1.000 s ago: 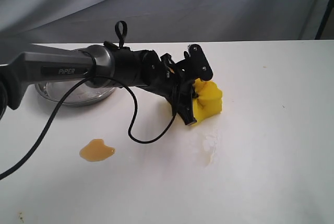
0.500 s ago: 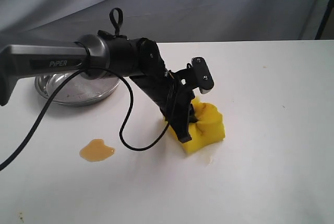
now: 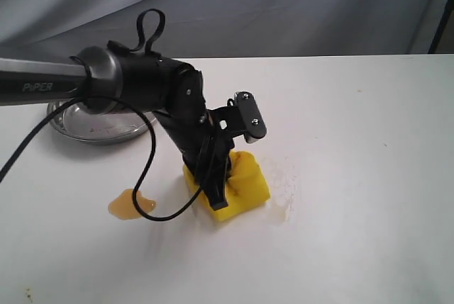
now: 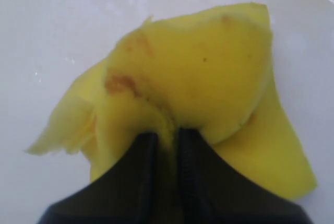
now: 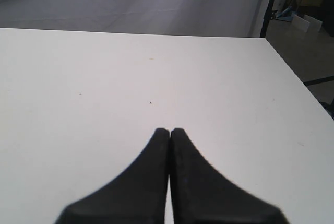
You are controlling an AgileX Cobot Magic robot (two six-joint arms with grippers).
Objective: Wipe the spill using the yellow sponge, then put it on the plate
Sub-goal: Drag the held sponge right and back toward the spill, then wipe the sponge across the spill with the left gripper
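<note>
At mid-table, left gripper (image 4: 167,136) pinches the yellow sponge (image 3: 248,180), long axis lying roughly left-right; spill (image 3: 128,205) near on its left, plate (image 3: 71,131) behind, open table (image 3: 369,176) rightward. Jaws of right gripper (image 5: 169,130) touching, empty.

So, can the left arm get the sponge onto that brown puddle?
Probably yes: the left gripper grips the yellow sponge beside the spill, with only bare table between; its dangling cable may drag through it.

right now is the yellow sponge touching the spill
Apart. The exterior view shows bare white table between the yellow sponge and the spill.
</note>
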